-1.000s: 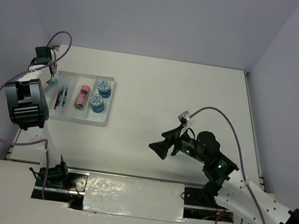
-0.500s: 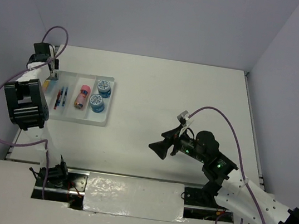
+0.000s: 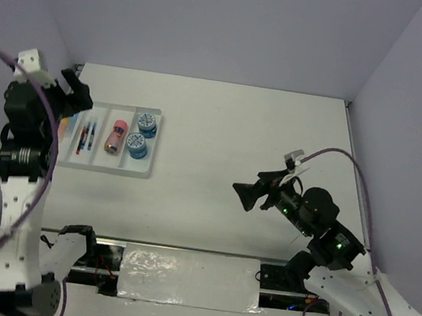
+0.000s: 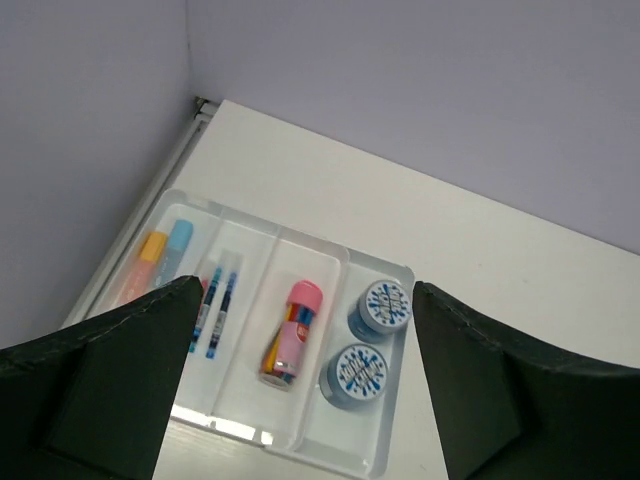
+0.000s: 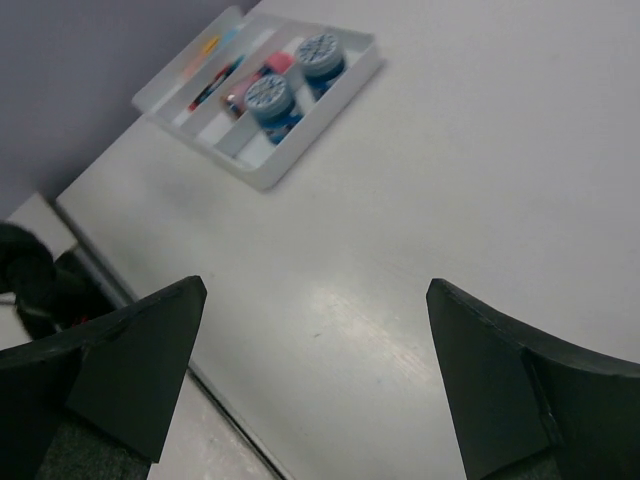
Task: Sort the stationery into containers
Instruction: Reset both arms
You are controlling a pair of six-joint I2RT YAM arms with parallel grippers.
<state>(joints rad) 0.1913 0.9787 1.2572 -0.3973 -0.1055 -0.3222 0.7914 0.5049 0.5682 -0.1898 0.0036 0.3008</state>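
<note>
The white tray (image 3: 111, 161) lies at the table's left. It holds two blue-white rolls (image 3: 147, 123) in the right compartment, then a pink-orange cylinder (image 3: 117, 134), then thin pens (image 3: 85, 138). In the left wrist view the tray (image 4: 245, 392) also shows short orange (image 4: 152, 247) and light-blue pieces (image 4: 179, 238) in its leftmost compartment. My left gripper (image 3: 75, 96) hangs high above the tray's left end, open and empty (image 4: 305, 285). My right gripper (image 3: 243, 195) is open and empty over bare table right of centre (image 5: 316, 287).
Side walls stand close to the tray's left and at the table's back. A foil-covered strip (image 3: 189, 278) runs along the near edge between the arm bases. Purple cables loop off both arms. The right wrist view shows the tray (image 5: 262, 172) far off and the table's edge (image 5: 150, 330).
My left gripper has opened and risen from the tray's leftmost compartment, the arm swinging up and back. The right arm has shifted a little to the right, still open.
</note>
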